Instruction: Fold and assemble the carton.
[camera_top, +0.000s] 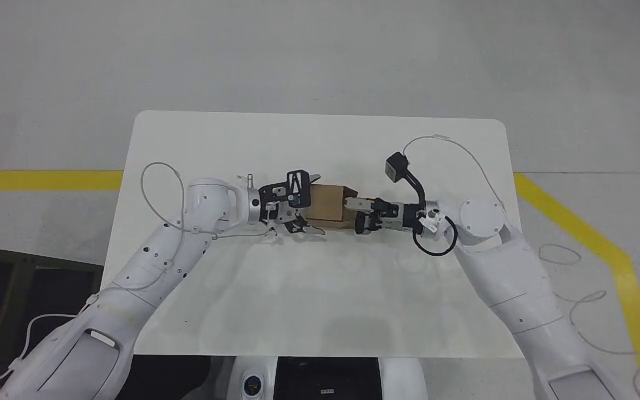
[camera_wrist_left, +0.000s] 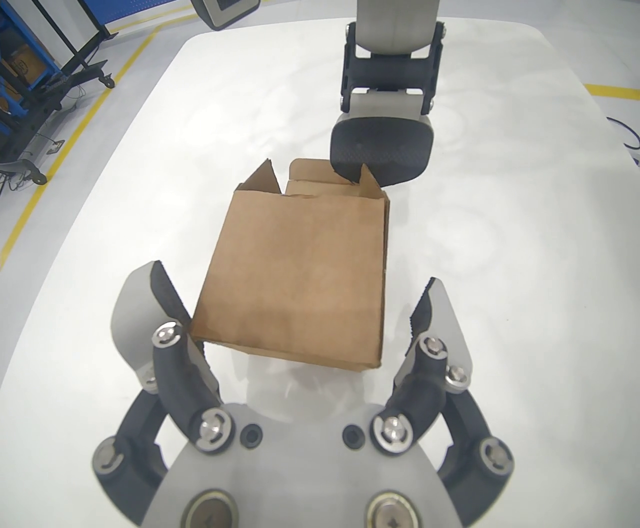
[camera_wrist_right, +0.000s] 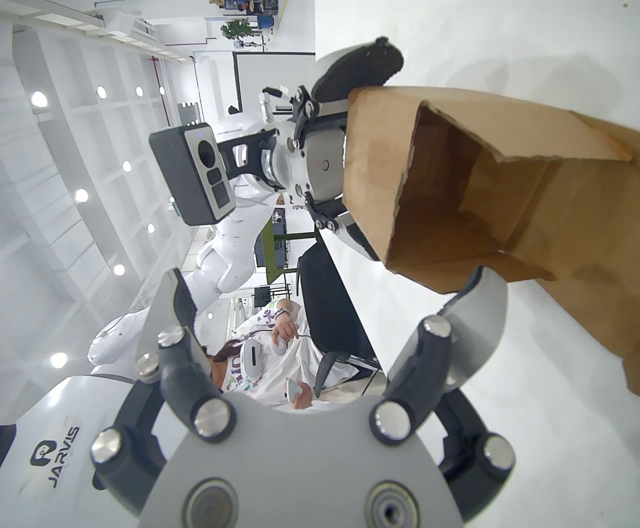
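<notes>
My left gripper and right gripper, fingers open, bracket the carton; I'm apparently squaring it, end flaps likely next.

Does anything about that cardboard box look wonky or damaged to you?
Yes. The brown cardboard carton, lying on the white table between the left gripper and right gripper, looks skewed, its walls leaning rather than square. The flap edges at its open end look ragged.

Both arms angle inward, left hand and right hand facing each other, each with fingers spread wide.
</notes>
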